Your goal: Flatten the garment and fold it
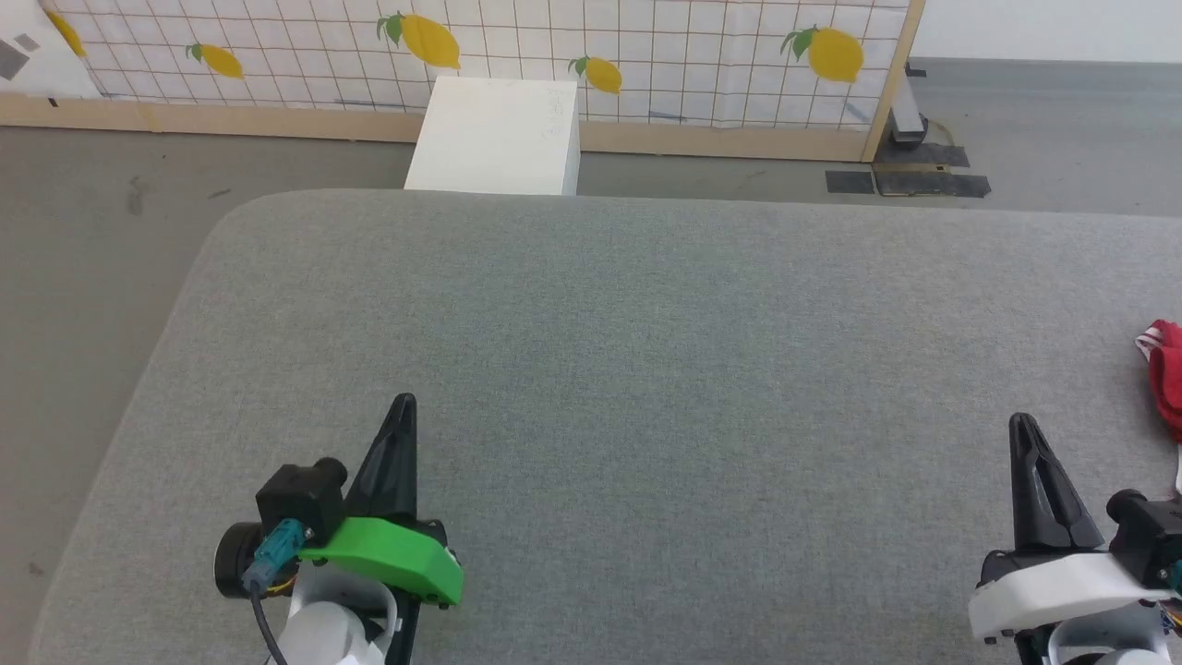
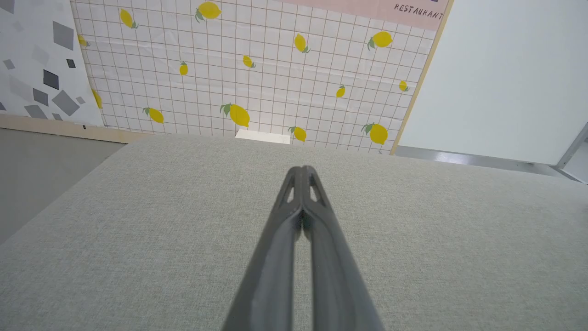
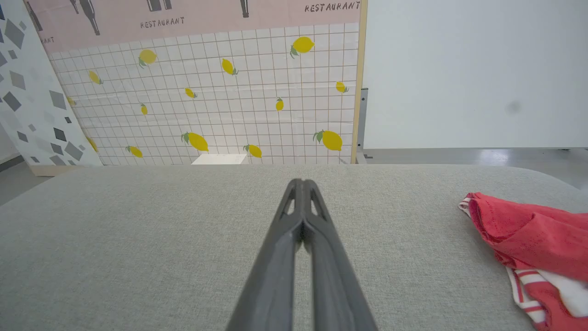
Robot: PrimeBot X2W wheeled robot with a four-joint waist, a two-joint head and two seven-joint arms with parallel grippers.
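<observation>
Twice over, found dark fingers pressed together: on the left gripper at the lower left of the head view, and on the right gripper at the lower right. Checked each wrist view and saw the same, tips meeting and nothing clamped between them. Saw that neither gripper touched the cloth below.

Located the garment at the far right edge of the head view, lying on the grey padded table, to the right of the right gripper and apart from it. Made out, from the right wrist view, a crumpled red heap with red-and-white striped trim and a patch of white fabric toward the lower corner, cut off by the picture's edge. Could not read any lettering on the garment.

Noted plain grey cloth between the two grippers. Spotted a white box on the floor beyond the table's far edge, against a wood-framed panel printed with lemons on a grid.
</observation>
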